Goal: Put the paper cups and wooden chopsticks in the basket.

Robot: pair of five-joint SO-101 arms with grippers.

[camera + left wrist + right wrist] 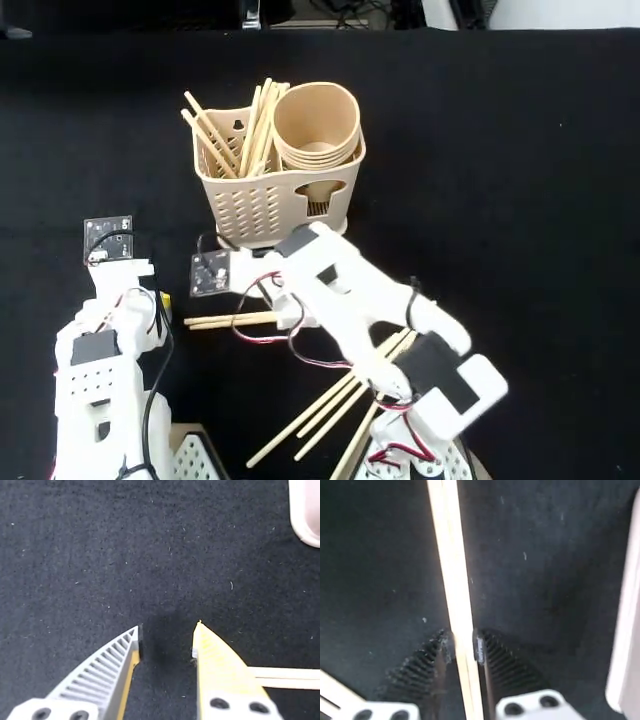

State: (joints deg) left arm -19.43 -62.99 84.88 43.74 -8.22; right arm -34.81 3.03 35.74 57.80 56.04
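A black cloth-covered counter carries everything. Toward its far side stands a beige perforated plastic basket with two compartments. One holds a stack of tan paper cups, the other a leaning bundle of pale wooden chopsticks. The white right arm stretches across the middle. It lies over a loose fan of wooden chopsticks on the cloth and hides their upper ends. The right gripper has its fingers pinched narrow on a pair of chopsticks lying just in front of the basket. The left gripper hovers near that pair's ends, fingers partly open, holding nothing.
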